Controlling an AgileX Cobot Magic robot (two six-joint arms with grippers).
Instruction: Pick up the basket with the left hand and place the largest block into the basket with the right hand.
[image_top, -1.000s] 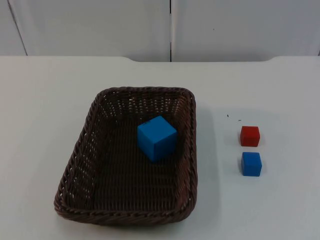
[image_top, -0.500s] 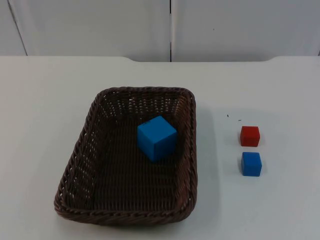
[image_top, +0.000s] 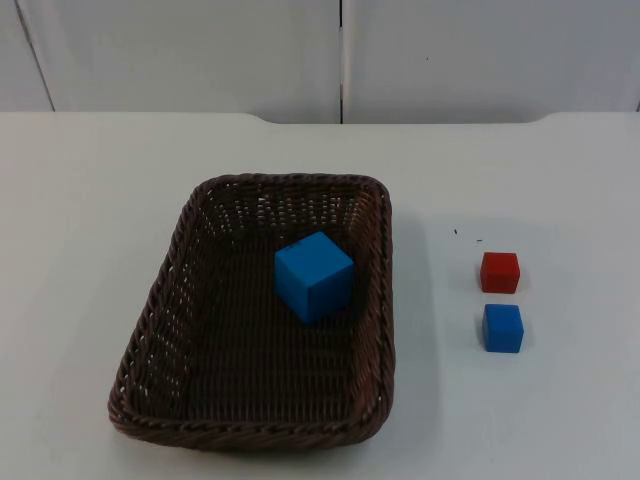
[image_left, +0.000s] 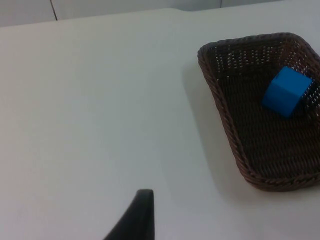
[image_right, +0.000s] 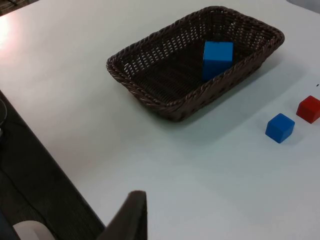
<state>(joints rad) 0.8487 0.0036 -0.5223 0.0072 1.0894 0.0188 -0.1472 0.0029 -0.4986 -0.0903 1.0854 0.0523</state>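
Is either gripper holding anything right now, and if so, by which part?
Nothing is held. The basket sits on the table with the large blue block inside it, and no gripper touches either.

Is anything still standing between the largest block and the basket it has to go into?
Nothing: the large blue block already lies inside the basket, which rests on the table.
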